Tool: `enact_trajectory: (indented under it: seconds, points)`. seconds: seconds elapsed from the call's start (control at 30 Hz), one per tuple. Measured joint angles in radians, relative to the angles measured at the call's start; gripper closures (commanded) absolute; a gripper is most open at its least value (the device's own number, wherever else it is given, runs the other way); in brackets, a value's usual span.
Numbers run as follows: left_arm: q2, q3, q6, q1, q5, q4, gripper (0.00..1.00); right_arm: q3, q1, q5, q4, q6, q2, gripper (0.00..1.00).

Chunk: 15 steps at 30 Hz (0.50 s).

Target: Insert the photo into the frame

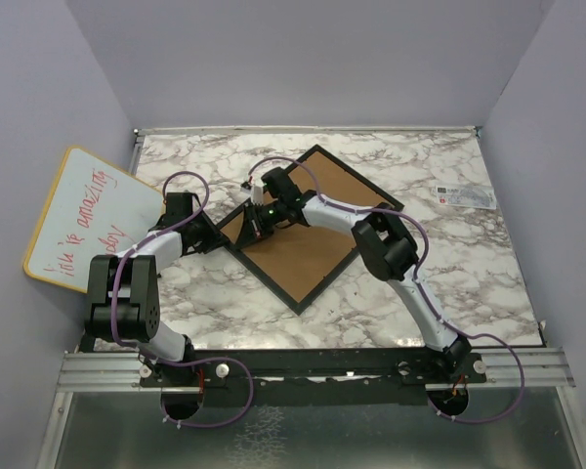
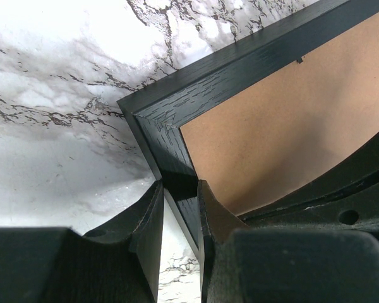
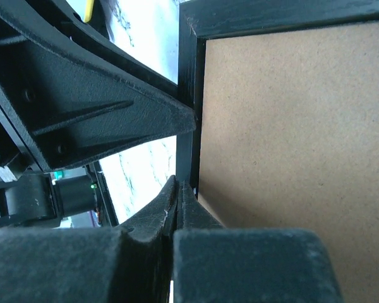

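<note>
Grips the black picture frame (image 2: pixel 170 107) in the left claw (image 2: pixel 180 189), clamped across one rail just short of a mitred corner. Places one finger (image 2: pixel 145 233) outside the rail, over the marble desk (image 2: pixel 57 139), and the other inside it, over the brown backing board (image 2: pixel 290 107). Leaves no visible gap between rail and fingers.

Presents the right claw (image 3: pixel 177 189) clenched, pads pressed flat together with nothing between them. Sets its tips over the same rail, at the inner edge next to the backing board; cannot tell whether touching or just above. Puts the left claw just beside the right claw, between it and the corner.

Finds the frame lying flat on the desk, back upward, turned diamond-wise, with its left corner at the two claws and the remainder stretching away to the right of them. Seats the backing board inside the rails.

Locates a yellow-rimmed whiteboard (image 1: pixel 88 220) with red handwriting well to the left of the left claw, tilted, beyond the desk's left edge. Locates a small white printed label (image 1: pixel 464 195) far to the right of the right claw, flat on the desk near its right edge.
</note>
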Motion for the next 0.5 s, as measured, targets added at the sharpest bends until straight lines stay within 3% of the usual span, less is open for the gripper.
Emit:
enact_trajectory:
  seconds: [0.5]
  points:
    - [0.000,0.000,0.000,0.000,0.000,0.000,0.95,-0.004,-0.001,0.019,0.025,0.003,0.008,0.99]
